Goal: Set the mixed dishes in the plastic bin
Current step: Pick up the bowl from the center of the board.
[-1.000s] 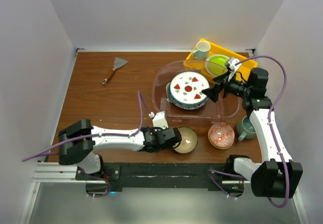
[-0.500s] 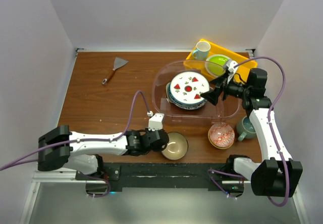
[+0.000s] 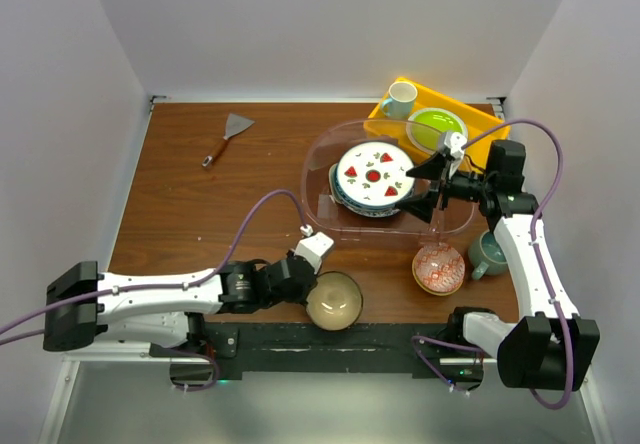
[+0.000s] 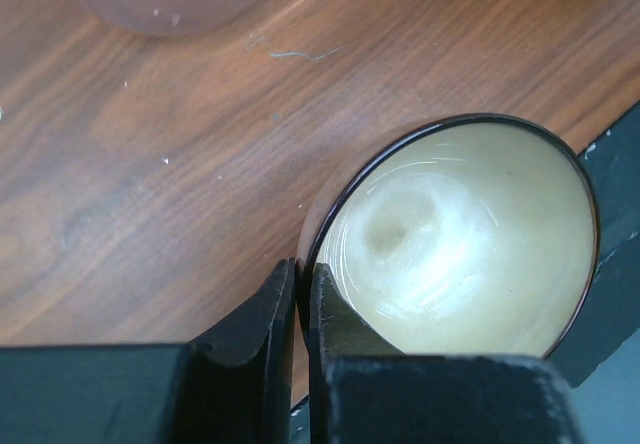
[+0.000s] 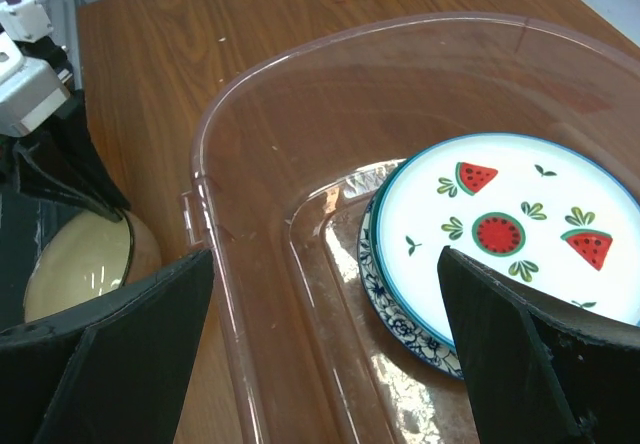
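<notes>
The tan bowl [image 3: 334,300] [image 4: 460,244] is at the table's near edge, partly over the black rail. My left gripper [image 3: 305,286] [image 4: 303,309] is shut on its rim, one finger inside and one outside. The plastic bin [image 3: 320,154] [image 5: 200,164] holds a stack of plates, the white one with red fruit marks [image 3: 373,174] [image 5: 520,229] lying over a blue floral one [image 5: 400,309]. Over the bin's right side my right gripper [image 3: 425,186] [image 5: 325,264] hangs open and empty. On the table in front of the bin's right end stand the red-patterned bowl [image 3: 438,268] and the grey-teal mug [image 3: 488,252].
A yellow tray [image 3: 480,124] at the back right carries a lime-green plate [image 3: 435,127] and a white mug [image 3: 401,98]. A metal scraper [image 3: 228,136] lies at the back left. The side walls stand close on both sides.
My left arm has drawn back to the left and pulled the tan bowl toward the near edge. The right gripper has shifted slightly over the bin and stays open.
</notes>
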